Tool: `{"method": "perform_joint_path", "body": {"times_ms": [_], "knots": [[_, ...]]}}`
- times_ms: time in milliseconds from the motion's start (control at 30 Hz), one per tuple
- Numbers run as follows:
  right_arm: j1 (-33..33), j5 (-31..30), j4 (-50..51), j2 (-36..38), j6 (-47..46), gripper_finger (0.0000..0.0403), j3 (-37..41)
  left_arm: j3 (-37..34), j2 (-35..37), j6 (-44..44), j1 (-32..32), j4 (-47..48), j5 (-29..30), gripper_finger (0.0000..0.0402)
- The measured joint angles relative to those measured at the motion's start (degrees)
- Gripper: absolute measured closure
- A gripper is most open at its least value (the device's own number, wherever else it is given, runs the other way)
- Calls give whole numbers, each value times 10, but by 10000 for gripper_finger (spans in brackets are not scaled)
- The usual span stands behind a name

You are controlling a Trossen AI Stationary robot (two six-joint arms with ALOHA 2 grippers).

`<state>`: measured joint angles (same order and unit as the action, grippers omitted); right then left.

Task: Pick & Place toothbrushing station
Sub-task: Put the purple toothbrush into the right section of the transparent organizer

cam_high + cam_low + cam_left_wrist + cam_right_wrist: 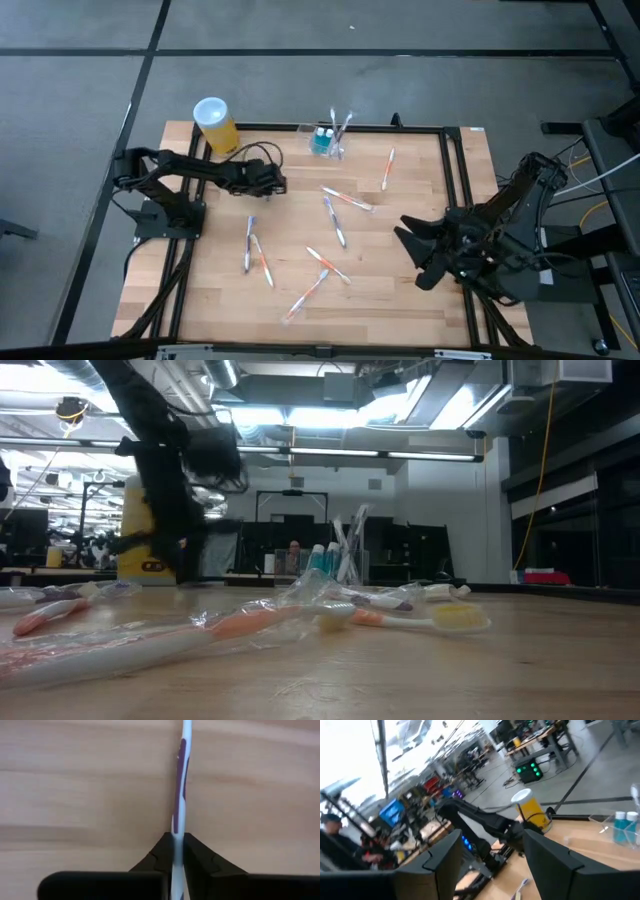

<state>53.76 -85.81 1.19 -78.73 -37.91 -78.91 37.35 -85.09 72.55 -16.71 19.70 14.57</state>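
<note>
The toothbrushing station (330, 140), a small clear holder with toothbrushes and two blue tubes standing in it, rests on the wooden table's far edge; it also shows in the low view (335, 560). My left gripper (272, 185) is down at the table's left part, near the yellow canister, and is shut on a white-and-purple toothbrush (181, 780). My right gripper (412, 255) hangs open above the table's right side with nothing between its fingers (492, 865). My left gripper pinches the toothbrush's handle (177, 831) between its two fingers (162, 851), which slant down at it from above. The handle runs straight out ahead from between the fingertips, close over the wood. Whether it is lifted off the table does not show.
A yellow canister (215, 122) with a white top stands at the table's far left corner. Several wrapped toothbrushes lie loose on the wood: (346, 200), (388, 168), (255, 248), (328, 265), (305, 295). A black frame (455, 180) edges the table.
</note>
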Motion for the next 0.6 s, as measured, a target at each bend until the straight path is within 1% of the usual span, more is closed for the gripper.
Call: {"method": "perform_joint_path", "body": {"times_ms": [67,200,267,333,433,533,600], "knots": [[-14,37,60,7,-35,193,0,3,31,-44,14,-60,-18,385],[-36,111,260,46,-182,205,0,3,76,-112,40,-163,-27,385],[-42,135,332,69,-223,210,0,3,99,-168,57,-237,-54,385],[-51,159,381,91,-234,215,0,3,113,-221,72,-317,-99,385],[-71,202,409,116,-220,218,0,4,120,-250,91,-426,-153,385],[-105,244,408,132,-181,218,2,5,121,-248,107,-513,-160,385],[-126,267,410,142,-167,218,12,5,121,-244,115,-553,-150,385]]}}
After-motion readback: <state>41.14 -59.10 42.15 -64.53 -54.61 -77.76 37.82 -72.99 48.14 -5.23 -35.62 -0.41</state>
